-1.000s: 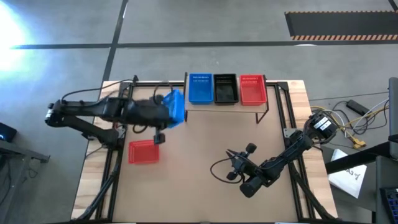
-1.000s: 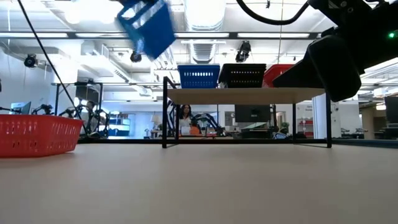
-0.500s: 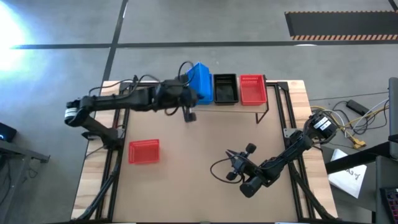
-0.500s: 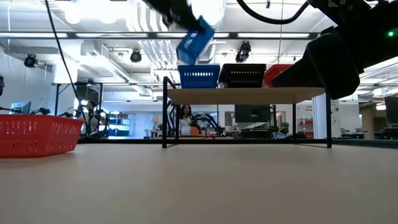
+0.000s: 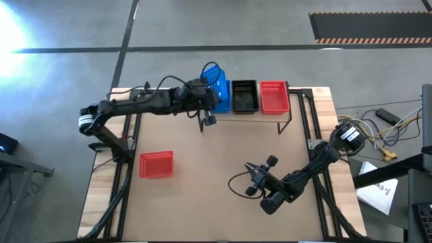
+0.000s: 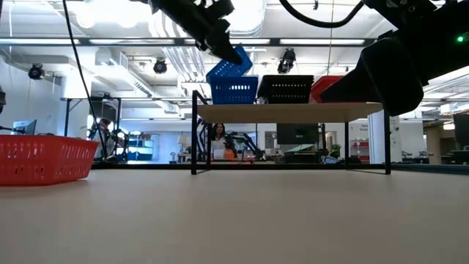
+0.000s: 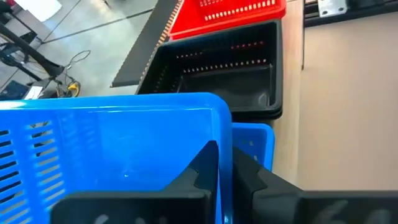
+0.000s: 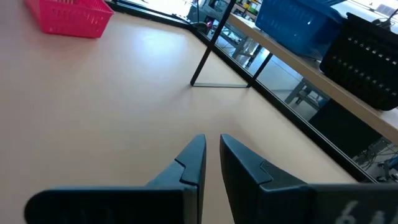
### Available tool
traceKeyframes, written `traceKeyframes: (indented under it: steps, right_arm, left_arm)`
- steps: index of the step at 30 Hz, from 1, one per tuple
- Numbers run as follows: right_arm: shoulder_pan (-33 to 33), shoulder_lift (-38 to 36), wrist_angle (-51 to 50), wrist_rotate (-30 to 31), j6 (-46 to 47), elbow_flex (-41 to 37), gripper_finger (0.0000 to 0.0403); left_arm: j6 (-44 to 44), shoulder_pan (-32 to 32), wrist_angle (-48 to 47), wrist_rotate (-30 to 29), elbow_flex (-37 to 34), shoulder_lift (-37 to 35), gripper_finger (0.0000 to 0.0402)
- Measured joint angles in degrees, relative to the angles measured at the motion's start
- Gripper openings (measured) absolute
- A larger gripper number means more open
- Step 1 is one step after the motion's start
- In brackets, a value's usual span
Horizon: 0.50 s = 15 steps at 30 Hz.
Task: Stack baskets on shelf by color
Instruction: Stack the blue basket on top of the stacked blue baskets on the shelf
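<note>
My left gripper (image 5: 204, 98) is up at the shelf's (image 6: 293, 112) left end, shut on a blue basket (image 5: 217, 82) that it holds tilted over the blue basket (image 6: 235, 91) standing on the plank. In the low view the held basket's (image 6: 228, 66) lower edge meets that basket's rim; whether they touch I cannot tell. A black basket (image 5: 244, 96) and a red basket (image 5: 273, 96) stand beside it on the shelf. Another red basket (image 5: 156, 164) rests on the table's left side. My right gripper (image 5: 254, 171) waits shut over the table's near right part. My left gripper pinches one side wall of the blue basket at its rim (image 7: 214, 127), one finger (image 7: 202, 171) inside the basket and one (image 7: 249, 177) outside. It holds the basket lifted and tilted, with its lower end over the shelf's blue basket (image 7: 255, 143).
The shelf stands at the table's far edge on thin black legs (image 6: 194, 132), with open room beneath it. The right arm (image 6: 388, 66) hangs dark in front of the shelf's right end in the low view. Bare tabletop (image 5: 223, 155) lies between both arms. People stand in the room behind.
My left gripper has carried the blue basket from over the table's left side toward the far edge and the right, to the shelf's left end, and lowered it. The basket stays tilted and now hangs right above the shelf's blue basket.
</note>
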Motion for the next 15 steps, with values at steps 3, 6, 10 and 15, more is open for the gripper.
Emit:
traceKeyframes:
  steps: [3,6,10,15]
  right_arm:
    - [0.00,0.00,0.00,0.00,0.00,0.00,0.0038]
    - [0.00,-0.01,0.02,-0.01,0.01,0.00,0.0038]
    - [0.00,0.00,0.02,0.00,0.01,0.00,0.0038]
    - [0.00,0.00,0.02,0.00,0.02,0.00,0.0038]
  left_arm:
    - [-0.02,-0.07,-0.01,0.55,0.00,-0.54,0.0000]
    - [-0.05,-0.28,-0.73,1.48,0.00,-0.92,0.0000]
    - [-0.09,-0.59,-2.51,3.96,-0.14,-1.45,0.0000]
    - [-0.11,-0.59,-2.58,4.61,-1.32,-1.55,0.0000]
